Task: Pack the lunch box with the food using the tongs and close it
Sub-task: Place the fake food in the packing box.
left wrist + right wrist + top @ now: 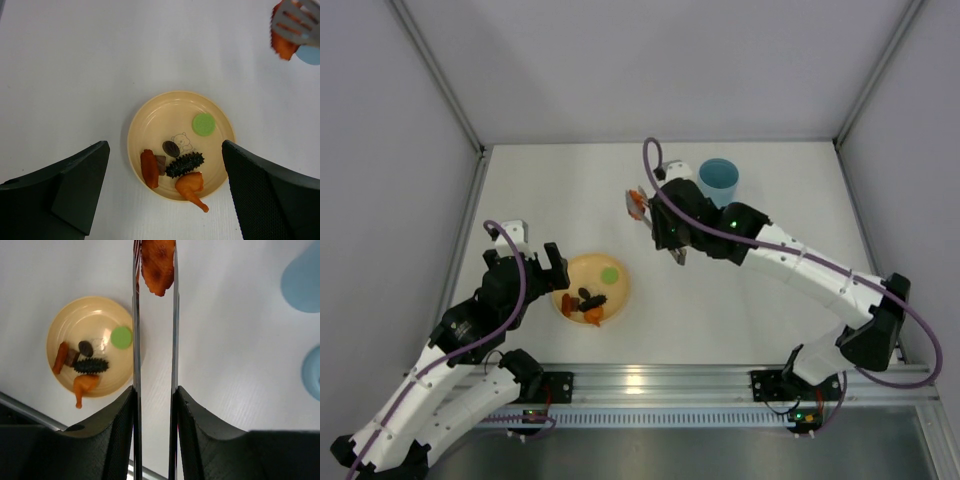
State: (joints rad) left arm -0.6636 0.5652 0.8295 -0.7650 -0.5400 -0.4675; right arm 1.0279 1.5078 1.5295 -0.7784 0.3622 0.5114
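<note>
Right claw is pressed together on slim silver metal tongs, whose tips pinch a ridged orange food piece, its top cut off. The light blue cylindrical lunch box stands at the tips' 3 o'clock. Left claw hangs spread above the round yellow-orange plate, which holds small toy food.

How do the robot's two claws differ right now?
The left gripper stands open and empty; the right gripper is shut on the tongs. The left is by the plate; the right is over by the lunch box, its tongs pinching an orange food piece. Both are black and two-fingered.
</note>
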